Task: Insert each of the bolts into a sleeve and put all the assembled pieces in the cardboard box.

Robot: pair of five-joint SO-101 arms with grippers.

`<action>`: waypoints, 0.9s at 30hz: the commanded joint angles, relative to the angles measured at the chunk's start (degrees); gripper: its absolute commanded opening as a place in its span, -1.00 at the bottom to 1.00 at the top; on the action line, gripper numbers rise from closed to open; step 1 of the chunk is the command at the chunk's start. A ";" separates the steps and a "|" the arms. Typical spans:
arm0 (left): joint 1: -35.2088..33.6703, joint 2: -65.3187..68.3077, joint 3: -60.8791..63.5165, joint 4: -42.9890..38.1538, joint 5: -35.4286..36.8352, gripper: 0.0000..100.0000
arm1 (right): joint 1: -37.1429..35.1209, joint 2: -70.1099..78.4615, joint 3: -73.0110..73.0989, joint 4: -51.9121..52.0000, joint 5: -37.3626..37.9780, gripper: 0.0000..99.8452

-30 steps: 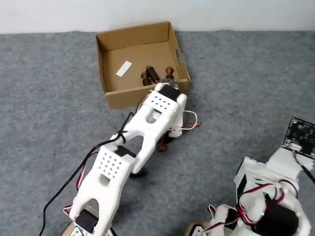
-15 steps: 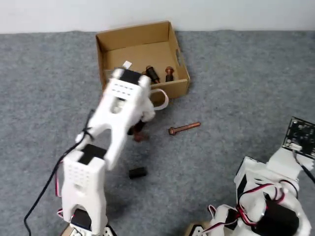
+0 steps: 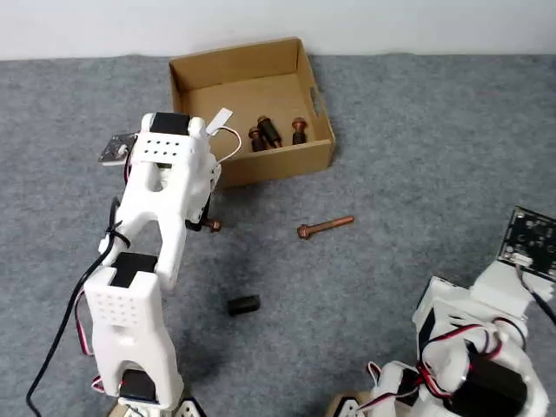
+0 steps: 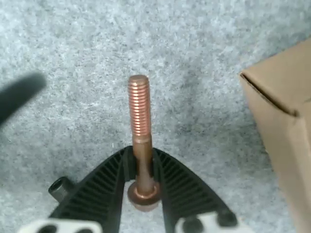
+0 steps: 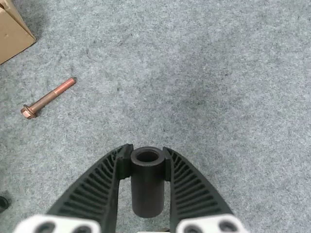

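A grey, carpet-like worktop (image 3: 417, 156) runs back to a white wall (image 3: 391, 26) along its far edge. On the left, the left arm (image 3: 165, 217) stretches from the near edge toward the box. The left gripper (image 4: 141, 151) is pinching a copper bolt (image 4: 138, 111) just above its flanged head, with the threaded shank sticking out past the fingertips over bare worktop. It hangs near the box's near left corner, apart from the cardboard.

The cardboard box (image 3: 269, 167) stands open by the far edge, left of centre. Inside it, a white slip (image 3: 219, 121) lies left of the middle. Three assembled pieces (image 3: 269, 131), bolts wearing dark sleeves, are grouped along the near wall toward the right. The far half of the box floor is bare.

In front of the box, a loose sleeve (image 3: 243, 305), short and black, lies on its side, well apart from everything else. To its right and nearer the box, a loose bolt (image 3: 326, 226) lies flat with its head to the left and open surface all around it. Beyond that bolt, the right-hand part of the worktop is plain grey up to the wall.

At the near right corner the right arm (image 3: 469, 347) sits folded. The right gripper (image 5: 146, 150) is clamped on a held sleeve (image 5: 147, 189), whose open bore faces outward over bare worktop.
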State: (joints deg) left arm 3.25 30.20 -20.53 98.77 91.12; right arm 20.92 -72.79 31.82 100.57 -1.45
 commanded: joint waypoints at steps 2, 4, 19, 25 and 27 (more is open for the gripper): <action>-0.35 -4.57 -0.31 1.67 0.62 -0.90 | 0.22 -0.04 -0.44 1.36 -0.26 -0.98; 0.18 -4.75 -0.31 1.76 0.62 -0.77 | 0.22 -0.04 -0.44 1.36 -0.26 -0.98; 0.97 -9.05 2.33 1.85 -50.99 -0.83 | 0.22 -0.04 -0.44 1.27 -0.26 -0.98; -1.41 -13.98 6.73 1.76 -97.41 -0.86 | 0.22 -0.04 -0.44 -0.66 -0.18 -0.98; -1.49 -14.51 8.40 1.76 -111.65 -0.90 | 0.22 -0.04 -0.44 -1.71 -0.18 -0.98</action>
State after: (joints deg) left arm 2.11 19.65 -12.97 98.77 6.02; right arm 20.92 -72.79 31.82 100.22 -1.45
